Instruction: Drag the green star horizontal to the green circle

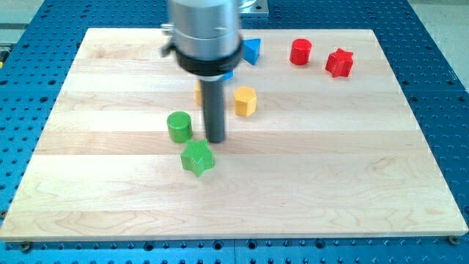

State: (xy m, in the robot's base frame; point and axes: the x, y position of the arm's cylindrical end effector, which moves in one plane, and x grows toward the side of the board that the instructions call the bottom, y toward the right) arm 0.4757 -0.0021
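The green star (197,158) lies on the wooden board (308,183), left of centre. The green circle (179,126), a short cylinder, stands just above and to the left of it. My tip (215,139) is at the lower end of the dark rod, just above the star's upper right and to the right of the circle. It is close to the star; I cannot tell whether it touches.
A yellow hexagon block (245,101) sits right of the rod, and another yellow block (198,92) is mostly hidden behind it. A blue triangle (252,50), a red cylinder (300,52) and a red star (339,63) lie near the view's top.
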